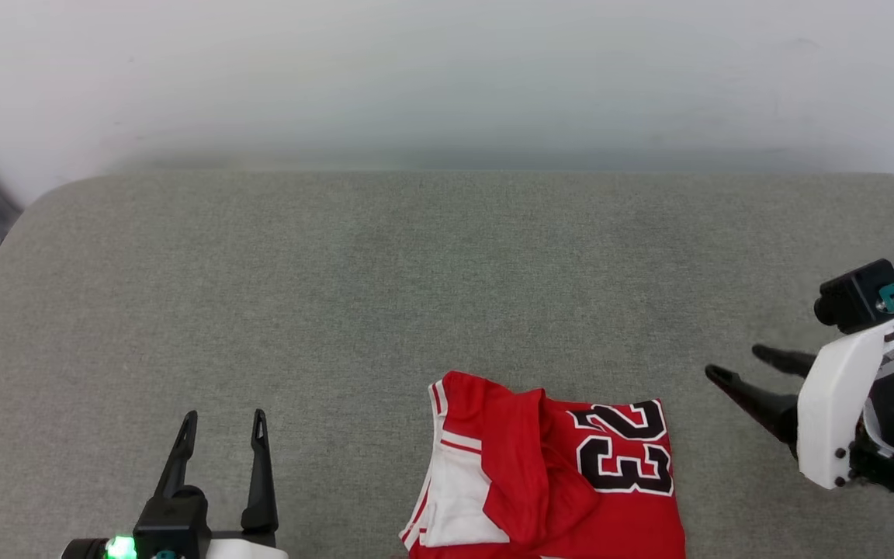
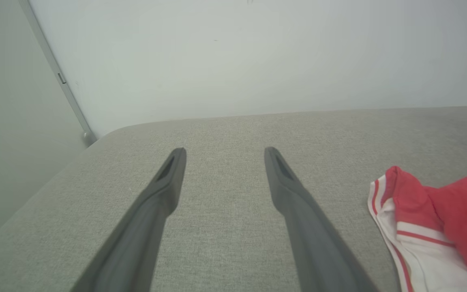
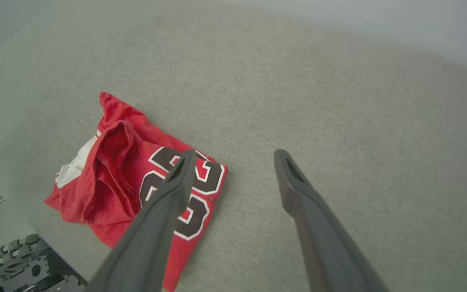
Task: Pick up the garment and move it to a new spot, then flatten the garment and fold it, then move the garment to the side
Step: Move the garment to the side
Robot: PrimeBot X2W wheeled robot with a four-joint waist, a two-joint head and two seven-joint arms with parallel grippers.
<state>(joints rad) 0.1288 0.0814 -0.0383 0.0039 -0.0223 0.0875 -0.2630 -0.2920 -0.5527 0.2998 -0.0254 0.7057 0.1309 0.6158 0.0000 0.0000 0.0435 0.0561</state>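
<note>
Both the left gripper [image 1: 226, 419] and right gripper [image 1: 734, 361] were seen spread and empty, and the garment [image 1: 556, 473] was judged best pinched through all layers.

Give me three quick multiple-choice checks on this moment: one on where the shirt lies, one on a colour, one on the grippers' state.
1. Where on the grey padded surface does the garment lie?
A. At the near edge, by the robot
B. Against the far wall
C. In the far left corner

2. What colour are the digits of its number 23?
A. Blue, yellow outline
B. Black, white outline
C. White, no outline

3. How do the left gripper and right gripper stand?
A. Both shut on the garment
B. Left open, right shut on the garment
C. Both open, holding nothing

Answers:
1 A, the garment sits at the bottom of the head view.
2 B, the digits show black edged with white on red.
3 C, each gripper's fingers stand apart, off the cloth in the head view.
</note>
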